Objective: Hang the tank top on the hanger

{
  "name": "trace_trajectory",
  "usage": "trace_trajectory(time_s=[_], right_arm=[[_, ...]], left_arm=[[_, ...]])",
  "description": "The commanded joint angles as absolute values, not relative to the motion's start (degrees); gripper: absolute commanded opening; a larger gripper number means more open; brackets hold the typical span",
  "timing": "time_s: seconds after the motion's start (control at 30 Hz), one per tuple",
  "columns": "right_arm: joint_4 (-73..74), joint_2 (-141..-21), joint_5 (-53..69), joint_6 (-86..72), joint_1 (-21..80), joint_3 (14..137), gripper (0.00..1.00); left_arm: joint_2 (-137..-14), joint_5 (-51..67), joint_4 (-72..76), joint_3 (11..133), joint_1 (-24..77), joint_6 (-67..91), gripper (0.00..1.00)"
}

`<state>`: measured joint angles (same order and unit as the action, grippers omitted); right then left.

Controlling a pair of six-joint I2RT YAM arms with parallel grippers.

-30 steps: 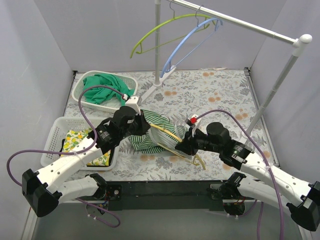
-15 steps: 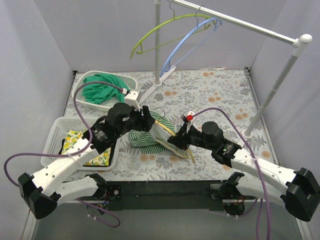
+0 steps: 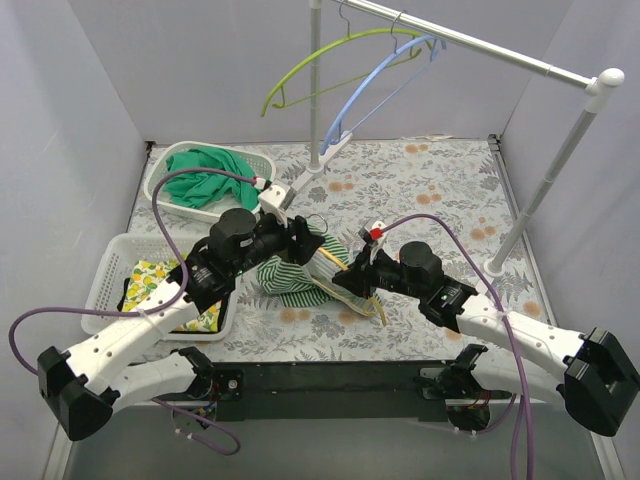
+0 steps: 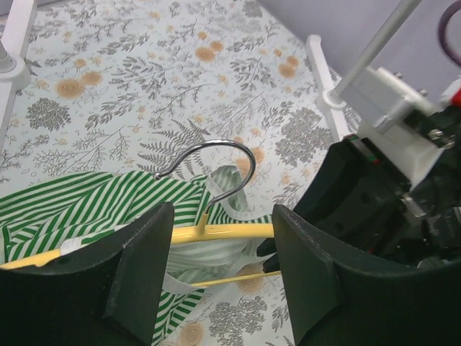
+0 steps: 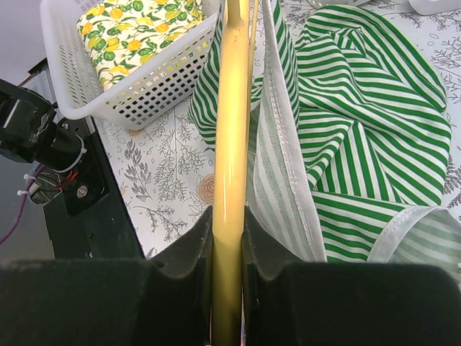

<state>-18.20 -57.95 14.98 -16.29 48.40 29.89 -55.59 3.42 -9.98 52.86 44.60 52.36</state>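
Note:
The green-and-white striped tank top (image 3: 288,281) lies bunched on the table's middle, draped over the yellow hanger (image 3: 343,271). My right gripper (image 3: 354,286) is shut on the hanger's arm (image 5: 234,108), with the striped fabric (image 5: 360,130) just beside its jaws (image 5: 229,238). My left gripper (image 3: 310,241) hovers open above the hanger's neck. In its wrist view the yellow bar (image 4: 223,232) and the metal hook (image 4: 225,154) show between its spread fingers (image 4: 220,277), which touch nothing. The tank top (image 4: 86,202) spreads to the left there.
A white basket (image 3: 160,172) with a plain green cloth (image 3: 210,178) stands at the back left. A second basket (image 3: 108,262) holds the lemon-print cloth (image 3: 150,280). A clothes rail (image 3: 480,45) on posts carries a lime-green hanger (image 3: 310,62) and a light blue hanger (image 3: 375,80).
My left gripper has opened, let go of the striped fabric and risen toward the back right. The right arm has shifted left with the hanger in its grip.

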Motion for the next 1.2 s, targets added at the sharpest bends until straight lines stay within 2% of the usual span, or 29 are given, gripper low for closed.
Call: trace_trajectory(time_s=[0.0,0.43,0.53,0.77,0.8,0.9,0.93,1.0,1.03,1.13,1.17], right_arm=[[-24.35,-57.66,15.29,-16.52,48.52,32.78,0.01],[-24.35,-56.69,15.20,-15.47,48.60,32.43,0.01],[-24.35,-56.69,15.38,-15.03,48.52,32.34,0.01],[-24.17,-56.25,15.03,-15.03,48.52,32.52,0.01],[-24.17,-56.16,15.03,-15.03,48.52,32.52,0.01],[-22.07,-55.64,13.55,-15.38,48.60,33.31,0.20],[-19.97,-55.03,12.84,-15.73,48.52,33.75,0.32],[-17.85,-54.06,10.82,-15.82,48.52,34.45,0.39],[-15.32,-52.66,10.03,-15.99,48.52,34.71,0.48],[-11.26,-48.19,5.81,-16.17,48.60,35.59,0.60],[-8.64,-46.77,3.19,-16.61,48.52,35.77,0.61]], left_arm=[[-57.48,2.46,-7.03,52.47,44.91,47.82,0.56],[-63.37,1.23,-2.39,49.57,45.09,46.41,0.57],[-62.93,0.70,-0.36,48.25,45.09,46.41,0.53],[-62.31,0.70,2.20,47.64,45.88,43.77,0.00],[-62.49,-1.04,2.20,47.72,46.31,43.33,0.00],[-62.58,-4.82,2.11,47.72,47.98,41.23,0.00],[-62.58,-5.79,2.11,47.72,48.34,40.26,0.00],[-62.40,-7.64,2.20,47.64,48.87,39.47,0.00],[-62.40,-8.08,2.20,47.64,48.95,39.03,0.00],[-61.88,-9.14,2.63,47.20,49.22,39.02,0.00],[-61.70,-9.66,2.81,47.11,49.31,39.02,0.00]])
